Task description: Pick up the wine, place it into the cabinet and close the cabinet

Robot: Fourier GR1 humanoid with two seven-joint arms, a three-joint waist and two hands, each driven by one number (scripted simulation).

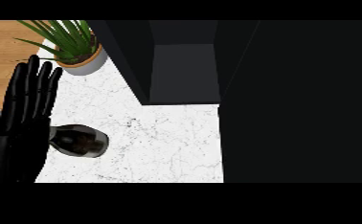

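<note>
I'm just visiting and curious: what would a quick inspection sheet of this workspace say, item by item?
Surface: white marbled counter, wooden strip at far left.
Job's things: dark wine bottle standing on the counter at left; dark cabinet open, its inside bare as far as shown.
Clutter: potted plant at the back left.
Hands: left hand open, fingers up, resting at the left edge beside the bottle; right hand not in view.
Cables: nothing seen.
Surroundings: large dark panel filling the right side, likely the cabinet's door.

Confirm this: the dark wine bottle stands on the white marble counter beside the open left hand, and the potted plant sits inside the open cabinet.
Wrong on the plant. In the head view the green potted plant stands on the white marble counter, left of the open dark cabinet. The dark wine bottle and open left hand are as stated.
</note>
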